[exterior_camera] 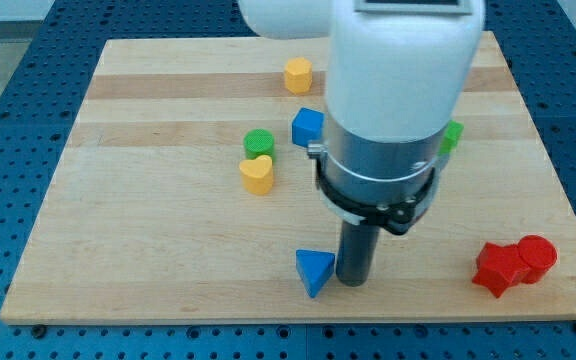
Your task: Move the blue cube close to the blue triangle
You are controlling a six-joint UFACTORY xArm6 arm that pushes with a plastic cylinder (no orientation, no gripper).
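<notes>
Centrally, above mid-frame, the blue cube point(307, 127) is seen, well apart from the blue triangle point(314, 271) at lower centre. No jaws are fitted; my tip point(354, 281) is parked just right of the triangle. The cube's upper side should be reached, then pushed steadily down the tabletop point(148, 250).

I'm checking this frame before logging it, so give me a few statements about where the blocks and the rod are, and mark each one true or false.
1. My tip is just to the view's right of the blue triangle. True.
2. The blue cube touches the blue triangle. False: the cube sits well toward the view's top, far apart from the triangle.
3. The green cylinder sits directly above the yellow heart in the view. True.
4. The red blocks are at the view's top left. False: they sit at the bottom right.
5. The yellow block near the view's top lies below the blue cube. False: it lies above it.
</notes>
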